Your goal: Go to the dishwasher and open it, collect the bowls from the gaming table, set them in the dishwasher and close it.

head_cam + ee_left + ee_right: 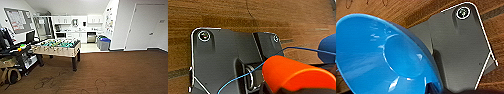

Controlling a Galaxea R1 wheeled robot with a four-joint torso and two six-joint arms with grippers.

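An orange bowl (293, 75) hangs close above the wooden floor, with my left gripper (285, 88) shut on its rim. My right gripper (433, 88) is shut on a bright blue bowl (383, 52), which is tilted with its inside showing; its edge (328, 47) also shows in the left wrist view. The dishwasher (91, 37), with a steel front, stands shut under the counter in the kitchen nook far ahead. The gaming table is in view.
A table-football table (58, 47) stands ahead on the left. Grey bins with blue lids (104, 43) sit at the nook's right side. A dark desk with a monitor (29, 36) lines the left wall. A white door (143, 27) is on the right, with open brown floor (120, 72) ahead.
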